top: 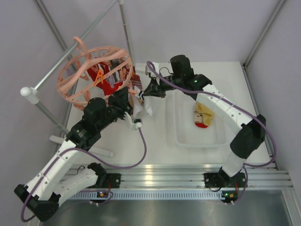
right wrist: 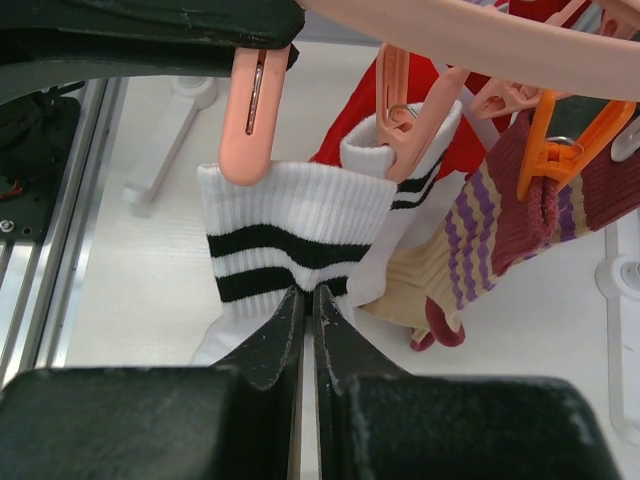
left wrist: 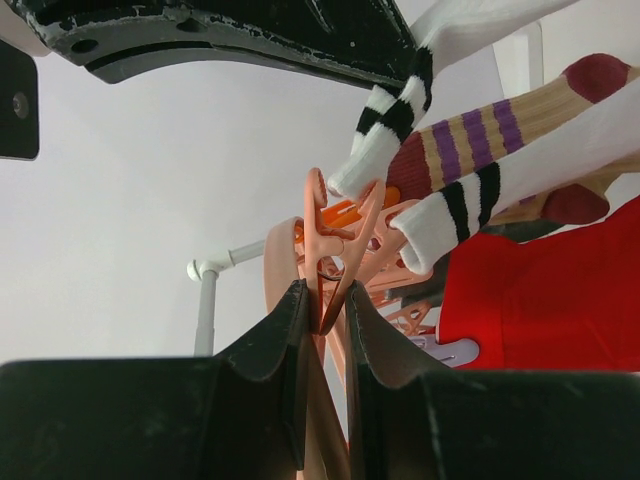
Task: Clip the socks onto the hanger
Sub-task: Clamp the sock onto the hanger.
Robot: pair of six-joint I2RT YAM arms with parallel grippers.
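The peach-pink hanger (top: 94, 75) hangs from the grey rail at the back left, with red, striped and patterned socks clipped under it. My left gripper (left wrist: 325, 305) is shut on the handles of a peach clip (left wrist: 338, 235) of the hanger. My right gripper (right wrist: 308, 292) is shut on the cuff of a white sock with black stripes (right wrist: 290, 235), held up under the ring. A peach clip (right wrist: 250, 110) sits at that cuff's upper left corner. A second white striped sock (right wrist: 405, 160), a red sock (right wrist: 400, 90) and a beige-and-maroon sock with purple stripes (right wrist: 500, 230) hang beside it. In the top view both grippers meet beside the hanger, left (top: 128, 101) and right (top: 143, 92).
A clear plastic tray (top: 188, 136) lies at the table's middle right, holding a mustard yellow sock (top: 204, 110) and a red sock (top: 201, 125). The grey rail (top: 61, 66) and its white stand foot (top: 84, 146) are at the left. An orange clip (right wrist: 560, 150) holds the patterned sock.
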